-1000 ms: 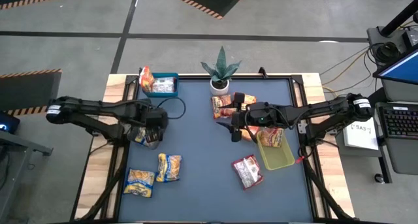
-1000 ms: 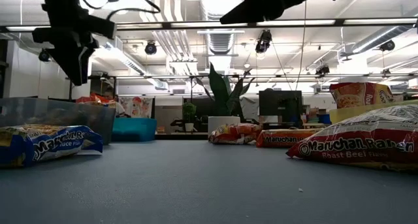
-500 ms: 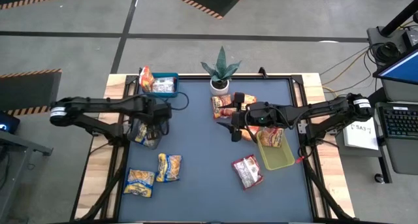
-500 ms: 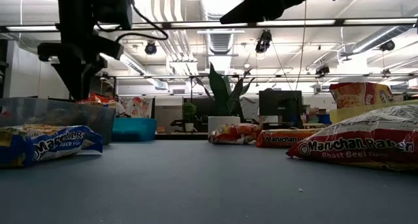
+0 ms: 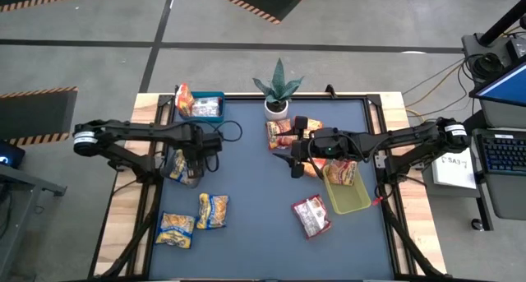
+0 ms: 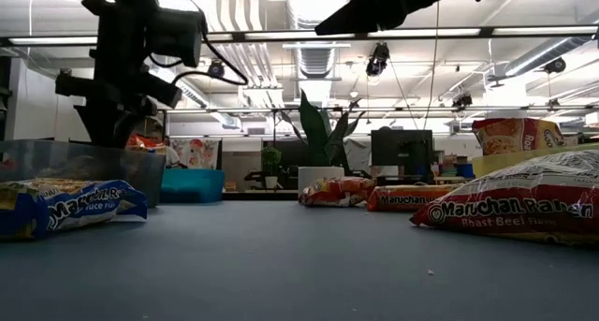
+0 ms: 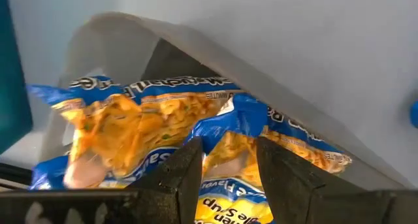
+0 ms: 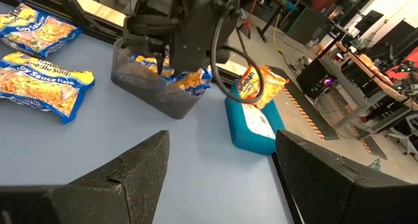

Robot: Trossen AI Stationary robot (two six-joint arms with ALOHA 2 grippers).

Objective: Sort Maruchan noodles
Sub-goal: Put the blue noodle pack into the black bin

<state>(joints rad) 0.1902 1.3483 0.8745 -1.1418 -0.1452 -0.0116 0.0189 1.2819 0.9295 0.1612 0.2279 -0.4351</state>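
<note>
A clear grey bin (image 5: 181,170) at the table's left holds yellow-and-blue Maruchan packets (image 7: 130,113). My left gripper (image 5: 200,147) reaches down into it and is part open around one of them (image 7: 225,185). Two more yellow-and-blue packets (image 5: 212,210) (image 5: 175,229) lie flat near the front left. Orange packets (image 5: 282,132) lie by the plant. A red-and-white packet (image 5: 311,215) lies front right. My right gripper (image 5: 295,159) hangs open above mid-table, touching nothing. My left gripper has a yellow-and-blue packet between its two open fingers, at a raised part of the wrapper (image 7: 225,160). The fingers (image 7: 189,162) come from above, pointing down into the bin. The packet rests among the other packets in the bin.
A blue bin (image 5: 207,107) with an orange packet stands at the far left corner. A potted plant (image 5: 278,93) stands at the far edge. A yellow-green bin (image 5: 348,198) with a packet stands at the right. The middle of the mat (image 5: 255,191) is bare.
My left gripper has sunk into the clear bin, and its wrist has rolled somewhat. The right arm has kept still.
</note>
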